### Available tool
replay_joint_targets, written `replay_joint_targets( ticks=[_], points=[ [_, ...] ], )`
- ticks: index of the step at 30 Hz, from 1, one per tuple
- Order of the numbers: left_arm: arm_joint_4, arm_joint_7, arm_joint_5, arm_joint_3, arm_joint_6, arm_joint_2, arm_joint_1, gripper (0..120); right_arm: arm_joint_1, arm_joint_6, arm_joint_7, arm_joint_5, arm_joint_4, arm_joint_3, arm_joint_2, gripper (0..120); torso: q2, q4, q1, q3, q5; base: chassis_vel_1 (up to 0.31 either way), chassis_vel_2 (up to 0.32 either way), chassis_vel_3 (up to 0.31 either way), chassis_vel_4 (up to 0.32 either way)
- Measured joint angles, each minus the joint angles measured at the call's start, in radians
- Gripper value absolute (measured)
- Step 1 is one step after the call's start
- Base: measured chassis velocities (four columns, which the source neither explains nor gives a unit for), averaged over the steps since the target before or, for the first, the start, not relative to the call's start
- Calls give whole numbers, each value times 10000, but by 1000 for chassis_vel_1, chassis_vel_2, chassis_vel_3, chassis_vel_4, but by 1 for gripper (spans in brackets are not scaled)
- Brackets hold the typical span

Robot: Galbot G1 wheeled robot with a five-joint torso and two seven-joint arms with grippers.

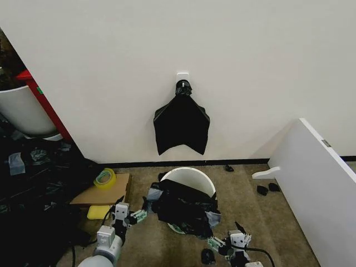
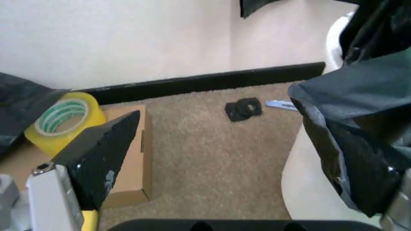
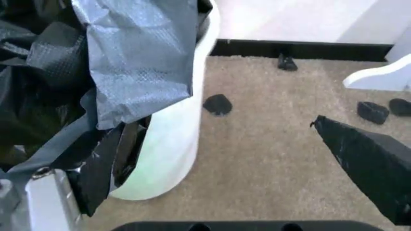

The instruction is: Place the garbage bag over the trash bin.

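The garbage bag point(image 1: 183, 207) lies bunched over the near side of the trash bin point(image 1: 192, 176), whose far rim stays bare. The left gripper point(image 1: 138, 216) hovers at the bin's left, fingers spread, seemingly just touching the bag's edge. The right gripper point(image 1: 218, 245) sits at the bin's near right, fingers also apart.
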Motion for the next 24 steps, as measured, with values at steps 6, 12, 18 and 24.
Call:
replay_joint_targets(
  ticks=[6, 12, 18, 24],
  points=[
    [174, 32, -133, -57, 0, 107, -72, 100, 115, -15, -70, 135, -184, 215, -102, 100, 0, 0, 0, 0, 0, 0, 0, 0, 0],
    [510, 143, -342, -147, -23, 205, -211, 100, 124, 581, -1488, 960, -460, 742, -360, 100, 0, 1, 0, 0, 0, 0, 0, 0, 0],
    [616, 157, -413, -152, -27, 160, -313, 100, 142, 905, -2448, 1522, -610, 1216, -641, 100, 0, 0, 0, 1, 0, 0, 0, 0, 0],
    [619, 174, -418, -210, -27, 132, -281, 100, 89, 1575, -3706, 2229, -892, 1813, -1060, 100, 0, 1, 0, 1, 1, 0, 0, 0, 0]
  ],
)
